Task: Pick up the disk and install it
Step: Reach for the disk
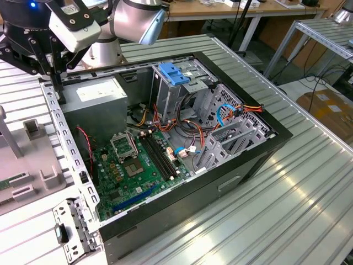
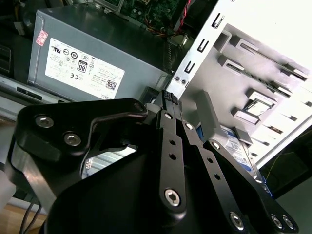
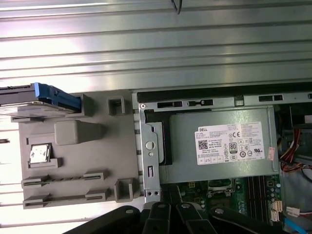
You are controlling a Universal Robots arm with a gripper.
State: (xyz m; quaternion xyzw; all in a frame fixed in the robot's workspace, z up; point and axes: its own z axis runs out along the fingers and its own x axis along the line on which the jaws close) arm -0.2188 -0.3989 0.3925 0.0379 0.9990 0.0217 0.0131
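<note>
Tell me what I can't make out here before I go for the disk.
Disk: in the first wrist view the picture's edge cuts it off; only one end with a blue rail shows.
Disk in the second wrist view: the gripper covers most of it.
Drive cage in the exterior view: the light-blue bracket sits over it, so its inside is hidden.

Ribbed metal tabletop (image 1: 287,182), wooden-topped bench (image 1: 220,8) and cardboard box (image 1: 330,110) beyond.

Bright light glares off the ribbed table (image 3: 195,44), while the computer case (image 1: 237,182) sits shadowed inside.
</note>
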